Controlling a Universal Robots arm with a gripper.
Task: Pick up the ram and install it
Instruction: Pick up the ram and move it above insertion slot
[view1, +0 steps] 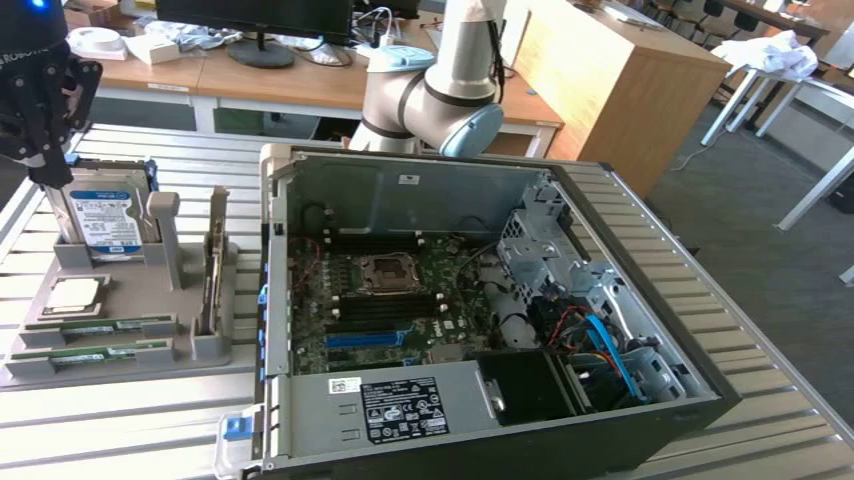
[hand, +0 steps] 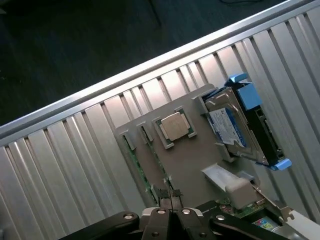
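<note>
On the ribbed metal table (view1: 134, 420), at the exterior view's left, we see a flat gray moulded tray (view1: 134, 290). The ram (view1: 100, 325), a thin green board with dark chips, stands on its long edge in a tray slot just beside the square silver processor (view1: 74, 293). A twin stick (view1: 94, 353) stands on its near side. A hard drive (view1: 107, 215) stands upright at the tray's far end, and we cannot read its blue and white label. Our black gripper (view1: 54, 178) hangs above the tray, apart from the ram, its fingers (hand: 164, 196) clenched together on nothing. To the right, the open steel computer case (view1: 400, 190) shows a green motherboard (view1: 387, 310) and a black sticker (view1: 403, 410), unreadable.
</note>
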